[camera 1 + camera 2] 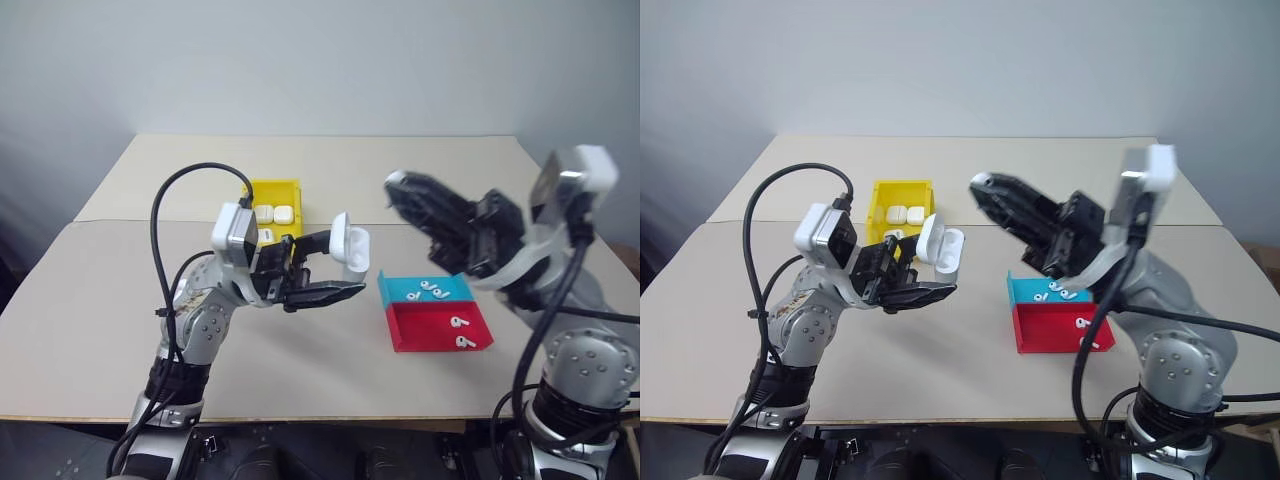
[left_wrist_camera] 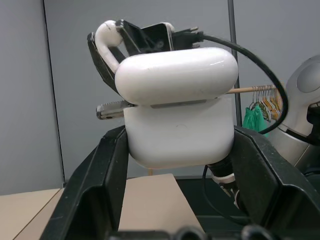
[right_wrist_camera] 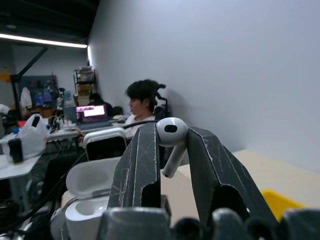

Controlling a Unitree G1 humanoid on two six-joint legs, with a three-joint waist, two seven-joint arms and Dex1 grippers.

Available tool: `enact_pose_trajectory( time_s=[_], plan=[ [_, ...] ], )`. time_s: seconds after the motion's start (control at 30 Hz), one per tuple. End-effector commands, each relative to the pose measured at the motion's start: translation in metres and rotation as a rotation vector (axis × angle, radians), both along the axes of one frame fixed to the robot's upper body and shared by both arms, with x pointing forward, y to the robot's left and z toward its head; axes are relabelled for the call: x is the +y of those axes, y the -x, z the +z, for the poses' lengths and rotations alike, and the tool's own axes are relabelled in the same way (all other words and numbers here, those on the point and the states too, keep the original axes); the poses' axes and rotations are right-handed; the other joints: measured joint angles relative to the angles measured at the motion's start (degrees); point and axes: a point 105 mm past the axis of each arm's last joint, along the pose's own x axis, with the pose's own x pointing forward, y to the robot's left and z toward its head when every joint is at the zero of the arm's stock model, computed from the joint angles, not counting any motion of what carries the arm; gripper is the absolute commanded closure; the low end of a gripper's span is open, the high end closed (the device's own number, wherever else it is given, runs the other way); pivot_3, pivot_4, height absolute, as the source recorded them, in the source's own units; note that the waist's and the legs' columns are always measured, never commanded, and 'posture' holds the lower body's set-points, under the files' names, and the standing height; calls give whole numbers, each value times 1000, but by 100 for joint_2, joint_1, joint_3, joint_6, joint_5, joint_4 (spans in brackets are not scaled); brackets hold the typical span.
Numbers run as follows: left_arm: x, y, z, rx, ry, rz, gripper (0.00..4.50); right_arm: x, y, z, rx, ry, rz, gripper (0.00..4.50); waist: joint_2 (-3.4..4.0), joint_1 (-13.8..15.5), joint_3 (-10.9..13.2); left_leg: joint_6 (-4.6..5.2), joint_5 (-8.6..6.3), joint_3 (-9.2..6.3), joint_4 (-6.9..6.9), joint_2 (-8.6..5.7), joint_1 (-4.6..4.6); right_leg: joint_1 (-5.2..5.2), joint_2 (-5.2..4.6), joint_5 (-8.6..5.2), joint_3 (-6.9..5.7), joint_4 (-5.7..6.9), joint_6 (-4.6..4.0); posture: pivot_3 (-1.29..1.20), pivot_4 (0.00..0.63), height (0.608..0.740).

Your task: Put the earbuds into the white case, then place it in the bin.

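Here the left gripper (image 1: 338,270) held the white case (image 1: 350,247) clamped between its fingers above the table (image 1: 100,300), lid flipped open. The right gripper (image 3: 171,145) pinched one earbud (image 3: 171,138) between its fingertips, raised just beside the open case. More earbuds (image 1: 432,289) lay in the teal tray (image 1: 395,290) and in the red tray (image 1: 425,335). The bin (image 1: 290,187) sat behind the left gripper with closed cases (image 1: 274,214) inside.

White, yellow, teal and red on a beige bench (image 1: 120,300)
Case (image 1: 350,248) and earbuds (image 1: 459,323) glossy white; bin (image 1: 275,190) bright yellow; trays teal (image 1: 400,291) and red (image 1: 425,333); fingers (image 1: 325,292) black.
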Motion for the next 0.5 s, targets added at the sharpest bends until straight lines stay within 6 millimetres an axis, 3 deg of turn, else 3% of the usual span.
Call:
enact_pose_trajectory(
  time_s=[0.03,0.23,0.5],
  plan=[
    [-2,3,6,-26,7,-14,1735,4,9,3,-63,24,-4,3884,0,2,0,0,0,0,0,-1,0,0,0,0,0,0,0,0,150,740],
    [0,3,7,-29,10,3,1735,8,7,-10,-33,118,21,3884,0,5,0,1,-1,0,0,0,-1,0,0,0,-1,-2,0,0,150,740],
    [0,3,7,-30,11,12,1735,7,6,-11,-50,143,14,3884,0,5,0,1,-1,-1,0,0,-1,-1,0,0,0,-2,0,0,150,740]
  ],
)
